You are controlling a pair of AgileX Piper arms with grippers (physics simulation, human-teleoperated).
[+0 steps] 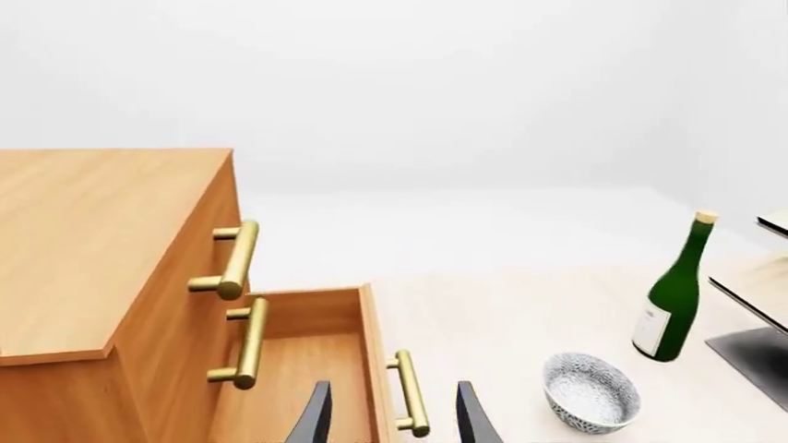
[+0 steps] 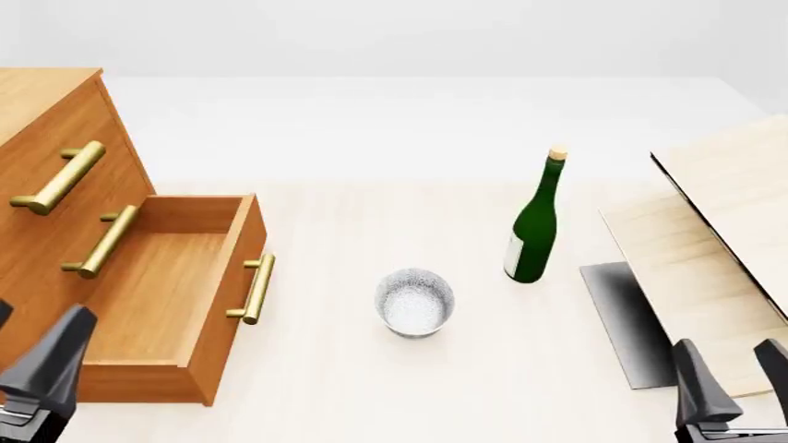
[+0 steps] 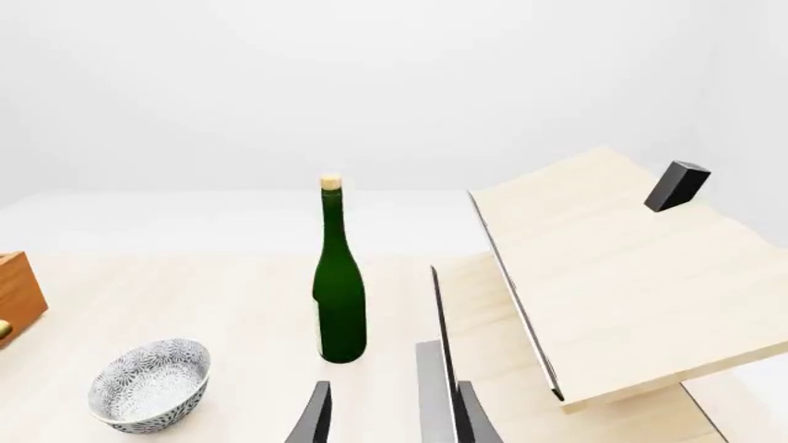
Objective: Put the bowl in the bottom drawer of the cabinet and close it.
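Note:
The speckled white-grey bowl (image 2: 415, 303) stands upright on the pale table, between the cabinet and a green bottle. The orange-brown cabinet (image 2: 47, 109) is at the left. Its bottom drawer (image 2: 166, 288) is pulled out, and nothing lies in the part I can see. My left gripper (image 2: 28, 349) is open at the near left, by the drawer's near corner, holding nothing. In the left wrist view the drawer (image 1: 302, 365) and the bowl (image 1: 593, 391) lie ahead of the open left gripper (image 1: 394, 420). My right gripper (image 2: 735, 378) is open at the near right, far from the bowl (image 3: 150, 383).
A green bottle (image 2: 533, 221) with a cork stands upright just right of and beyond the bowl. Pale wooden boards (image 2: 726, 231) on a dark base (image 2: 622, 314) fill the right side. The two upper drawers (image 2: 55, 175) are shut, their brass handles sticking out.

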